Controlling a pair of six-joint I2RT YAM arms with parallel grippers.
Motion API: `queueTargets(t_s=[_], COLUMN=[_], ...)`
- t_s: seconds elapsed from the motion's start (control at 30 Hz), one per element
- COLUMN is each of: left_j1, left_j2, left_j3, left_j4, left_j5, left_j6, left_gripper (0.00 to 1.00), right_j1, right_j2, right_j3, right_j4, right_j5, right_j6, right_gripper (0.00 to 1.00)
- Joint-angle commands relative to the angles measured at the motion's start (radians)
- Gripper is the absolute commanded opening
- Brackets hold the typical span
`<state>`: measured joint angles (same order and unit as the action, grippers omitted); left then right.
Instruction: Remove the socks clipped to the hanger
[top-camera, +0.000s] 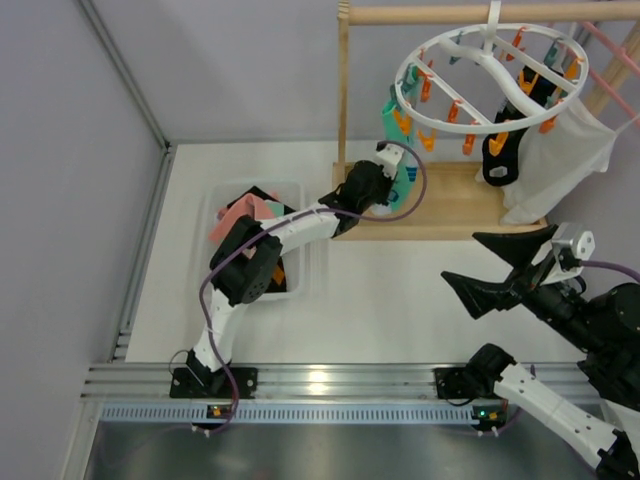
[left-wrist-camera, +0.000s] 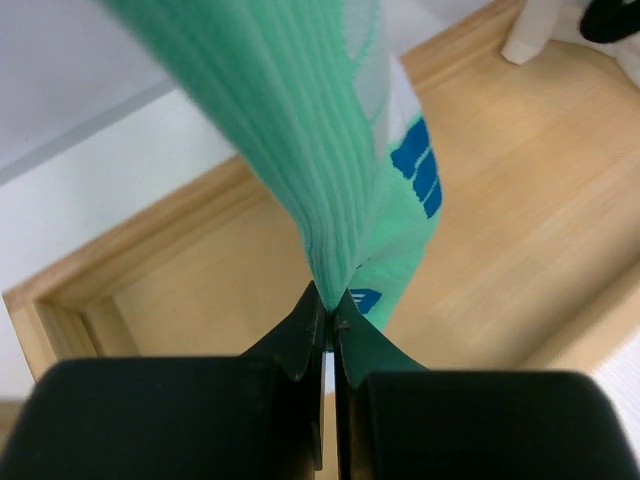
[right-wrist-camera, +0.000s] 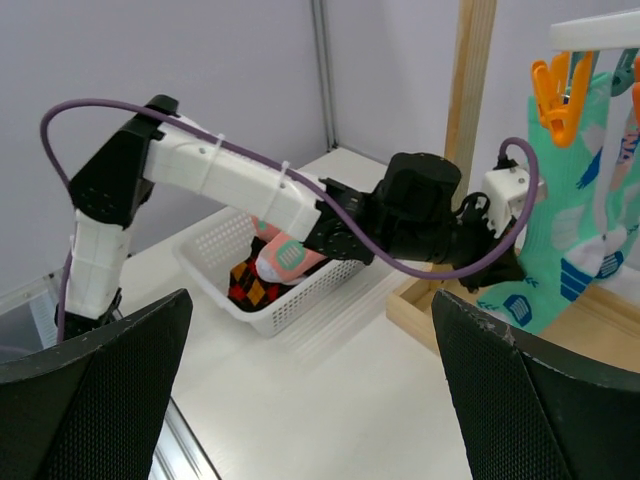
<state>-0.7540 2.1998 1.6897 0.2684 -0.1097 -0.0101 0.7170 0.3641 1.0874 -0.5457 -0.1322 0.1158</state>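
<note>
The left gripper (left-wrist-camera: 328, 300) is pressed together, pinching the lower end of a mint sock (left-wrist-camera: 300, 130). The sock hangs from the hanger (top-camera: 400, 88) at the upper right of the top view. A black sock (top-camera: 500, 160) hangs there too. The right gripper (top-camera: 460, 257) is spread wide and holds nothing, at lower right above the surface (top-camera: 380, 290). Pink socks (top-camera: 235, 215) lie in the basket (right-wrist-camera: 290, 300) at centre left.
</note>
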Motion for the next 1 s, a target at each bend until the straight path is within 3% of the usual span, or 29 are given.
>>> queueTargets(t_s=[0.0,0.23,0.6,0.97], left_j1=[-0.065,-0.24,-0.475,-0.633], left_j2=[-0.193,-0.305,-0.253,-0.121], left_j3=[-0.102,-0.222,-0.121,0.076], left_j4=[0.057,0.057,0.051,0.051], left_j5=[-0.091,-0.319,-0.637,-0.749], left_j6=[-0.057,-0.021,0.146,0.341], left_gripper=[0.0,0.0,0.0,0.0], right_j1=[-0.007,-0.007,0.033,0.32], right_j2=[-0.019,-0.036,0.065,0.32], right_j3=[0.037,0.092,0.351,0.62], right_j4=[0.04,-0.019,-0.224,-0.41], right_j5=[0.057,0.199,0.598,0.982], right_j6=[0.012,0.021,0.021,0.044], right_gripper=[0.99,0.99,0.99,0.99])
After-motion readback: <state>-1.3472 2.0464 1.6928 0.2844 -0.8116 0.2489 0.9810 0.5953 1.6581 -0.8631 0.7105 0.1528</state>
